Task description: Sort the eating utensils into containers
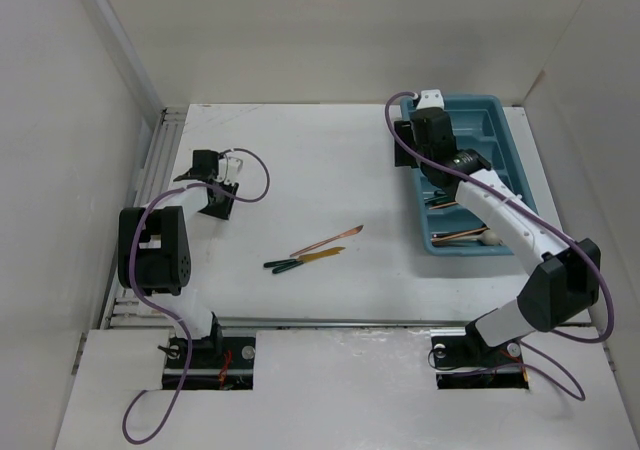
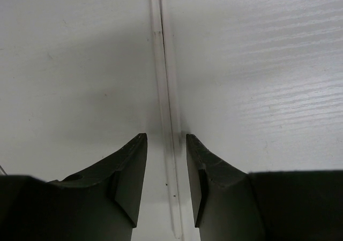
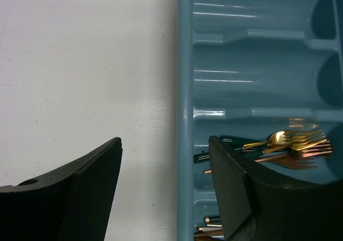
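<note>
Three eating utensils lie loose at mid-table: a copper one (image 1: pixel 331 237) and two gold ones with dark green handles. The teal tray of containers (image 1: pixel 503 120) stands at the back right. Gold and copper forks (image 3: pixel 293 143) lie in one slot, and more utensil ends (image 3: pixel 210 228) show in the slot beside it. My right gripper (image 3: pixel 165 139) is open and empty, astride the tray's left rim (image 3: pixel 185 118); from above it (image 1: pixel 412 138) hangs over that edge. My left gripper (image 2: pixel 166 136) is open, holding nothing, at the far left (image 1: pixel 213 186).
White walls close in the table on the left, back and right. A metal rail (image 1: pixel 150 170) runs along the left edge. A pair of white chopsticks lies ahead of the left fingers. A white item (image 1: pixel 490 236) lies at the tray's near end.
</note>
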